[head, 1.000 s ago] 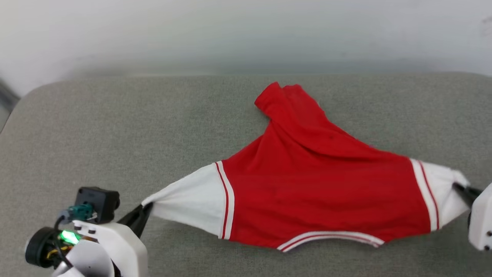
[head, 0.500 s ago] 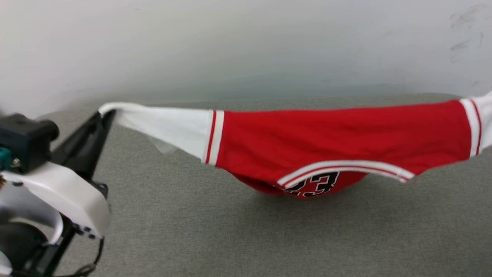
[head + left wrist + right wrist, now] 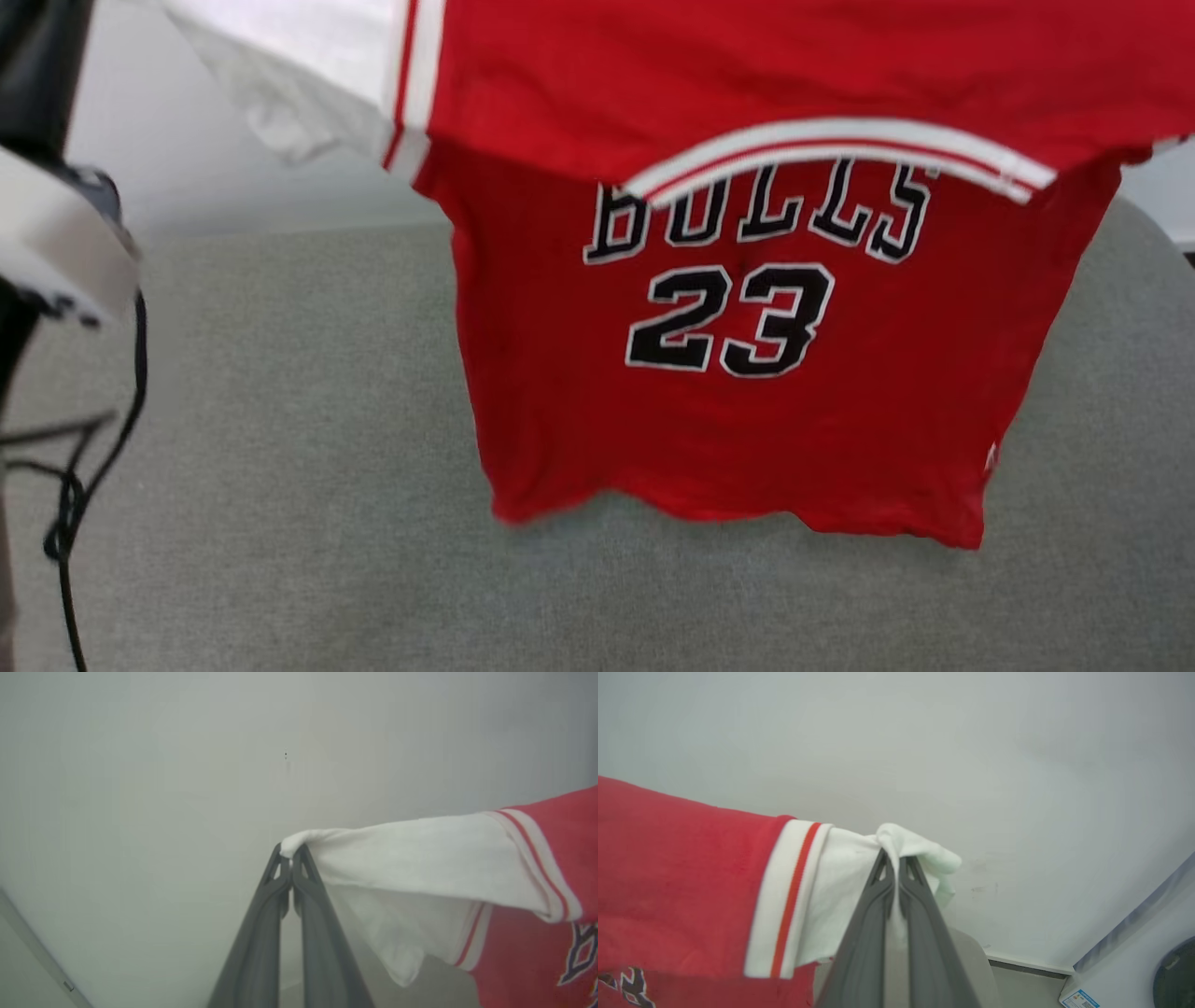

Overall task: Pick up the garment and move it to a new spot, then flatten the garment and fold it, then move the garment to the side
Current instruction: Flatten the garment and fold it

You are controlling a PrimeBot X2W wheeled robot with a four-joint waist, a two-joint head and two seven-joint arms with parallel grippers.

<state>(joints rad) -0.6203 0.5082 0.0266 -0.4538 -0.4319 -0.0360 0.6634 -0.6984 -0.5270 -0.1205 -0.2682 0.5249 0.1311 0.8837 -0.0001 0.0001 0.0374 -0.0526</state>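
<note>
The garment [image 3: 747, 411], a red T-shirt with white sleeves and black "BULLS 23" on the chest, hangs stretched in the air above the grey cushion [image 3: 280, 523]. Its lower hem dangles just over the cushion. My left gripper [image 3: 291, 855] is shut on the tip of one white sleeve [image 3: 420, 858]. My right gripper [image 3: 893, 858] is shut on the bunched end of the other white sleeve [image 3: 859, 877]. In the head view, part of my left arm [image 3: 47, 252] shows at the left edge.
A pale wall [image 3: 233, 177] rises behind the cushion. A black cable [image 3: 70, 504] hangs from my left arm at the left. In the right wrist view a white appliance [image 3: 1134, 961] stands at the lower right by the floor.
Both grippers have lifted the garment off the cushion by its sleeves; it went from lying spread to hanging with its printed chest facing me. The head view has also shifted.
</note>
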